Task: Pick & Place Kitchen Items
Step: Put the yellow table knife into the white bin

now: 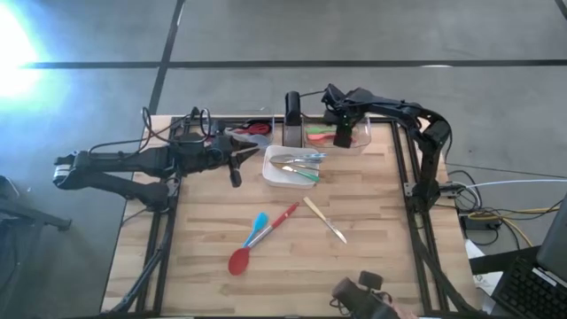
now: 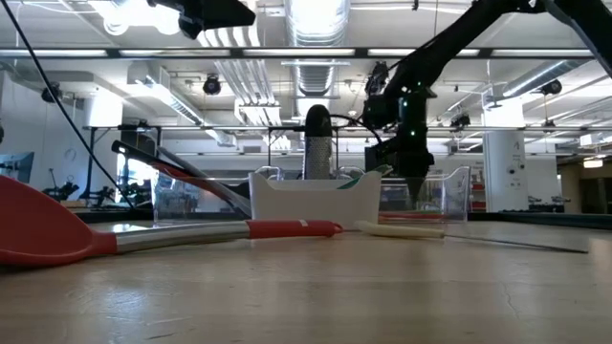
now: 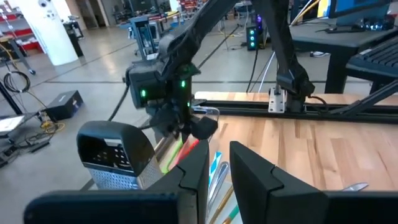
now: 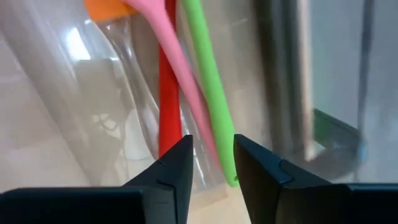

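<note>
The right gripper (image 1: 341, 135) hung over the clear bin (image 1: 354, 144) at the table's back edge, its fingers a little apart and holding nothing. Pink, green and red spoons (image 4: 186, 93) lay inside that bin. The left gripper (image 1: 237, 157) waited beside the white dish (image 1: 273, 177), fingers a little apart too.

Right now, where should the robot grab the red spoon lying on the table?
Probably the middle of the red spoon's straight handle, coming from straight above. It lies flat on the bare table, and the handle is slim, unlike its wide bowl. Watch the blue spoon lying right against it; gripping nearer the handle's far tip looks clearer.
</note>
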